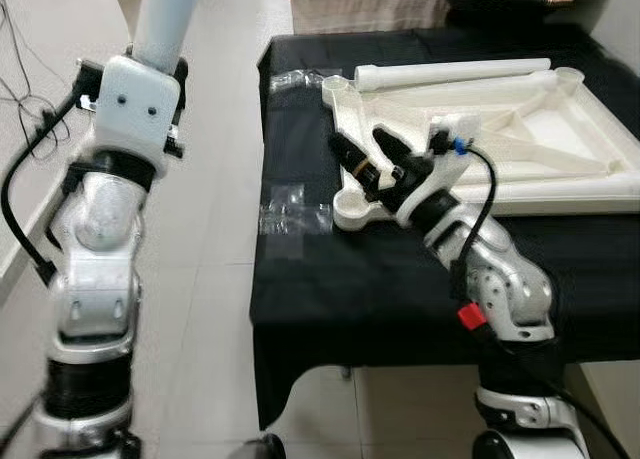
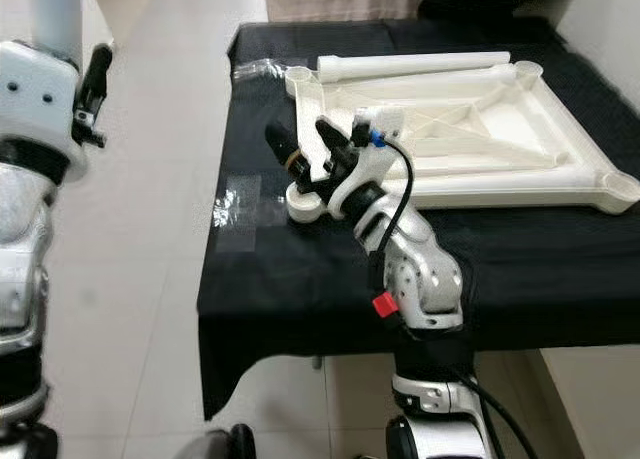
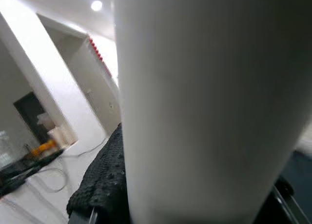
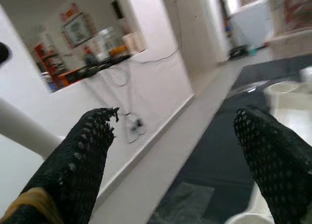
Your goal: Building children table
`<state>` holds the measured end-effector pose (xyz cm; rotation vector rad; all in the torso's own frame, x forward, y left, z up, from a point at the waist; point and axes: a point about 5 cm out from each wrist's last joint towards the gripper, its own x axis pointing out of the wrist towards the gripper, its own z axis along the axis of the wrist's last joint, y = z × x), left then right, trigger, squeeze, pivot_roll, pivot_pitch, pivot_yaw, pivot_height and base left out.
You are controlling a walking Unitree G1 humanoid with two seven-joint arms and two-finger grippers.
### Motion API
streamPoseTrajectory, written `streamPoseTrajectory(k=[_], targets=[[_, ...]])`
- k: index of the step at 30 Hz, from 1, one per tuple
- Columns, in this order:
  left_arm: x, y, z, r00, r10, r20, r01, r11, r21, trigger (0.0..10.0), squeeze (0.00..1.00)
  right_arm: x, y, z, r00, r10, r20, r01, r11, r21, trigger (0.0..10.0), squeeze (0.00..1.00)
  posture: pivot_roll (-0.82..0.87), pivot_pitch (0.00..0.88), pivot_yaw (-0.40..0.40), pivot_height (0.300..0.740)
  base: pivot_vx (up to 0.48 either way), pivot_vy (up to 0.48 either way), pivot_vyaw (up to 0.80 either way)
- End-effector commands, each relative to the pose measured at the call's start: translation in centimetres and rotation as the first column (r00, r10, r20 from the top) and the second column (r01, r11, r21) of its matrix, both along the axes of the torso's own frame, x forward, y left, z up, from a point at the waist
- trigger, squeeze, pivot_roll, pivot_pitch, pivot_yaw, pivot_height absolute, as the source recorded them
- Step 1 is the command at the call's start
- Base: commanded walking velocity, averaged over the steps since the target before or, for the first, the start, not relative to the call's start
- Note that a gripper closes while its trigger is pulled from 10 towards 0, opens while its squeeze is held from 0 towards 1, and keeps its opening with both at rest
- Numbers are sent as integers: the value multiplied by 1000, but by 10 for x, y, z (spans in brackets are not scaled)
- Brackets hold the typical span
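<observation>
Upside-down, the stiff plastic tabletop (image 1: 480, 129) looks light; right tool (image 1: 370, 151) wide open over its corner socket (image 1: 357, 211), left tool (image 3: 105, 185) holding a leg (image 3: 204, 102).

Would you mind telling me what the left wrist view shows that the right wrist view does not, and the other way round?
Left wrist view alone: a white table leg seen close up, held by the left gripper, with a lit ceiling light behind it.

Right wrist view alone: the right gripper with its fingers apart and nothing between them, the black tablecloth, clear tape stuck on it, and a cluttered shelf on the far wall.

Both share: knobbly black gripper fingers, white walls and pale floor.
</observation>
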<state>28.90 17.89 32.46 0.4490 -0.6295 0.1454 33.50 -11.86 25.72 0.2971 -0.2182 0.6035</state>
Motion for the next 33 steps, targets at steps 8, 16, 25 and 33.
streamPoseTrajectory(k=[8,16,25,33], targets=[[-1,-15,6,997,-66,35,67,998,-21,10000,0,3,0,5,999,-24,22,24,1000,11,10000,0,34,98,11,740,277,0,-419],[-1,-24,4,995,-93,30,94,995,-30,10000,0,-1,1,8,996,18,91,-16,999,-29,10000,0,32,98,16,740,282,0,-260],[-3,-35,2,990,-137,21,138,990,-36,10000,0,-5,5,7,992,62,106,-61,998,-5,10000,0,31,102,18,740,284,0,502],[-1,-41,3,986,-166,13,167,985,-41,10000,0,-4,6,6,990,74,123,-64,994,-84,10000,0,32,107,20,740,280,0,563]])
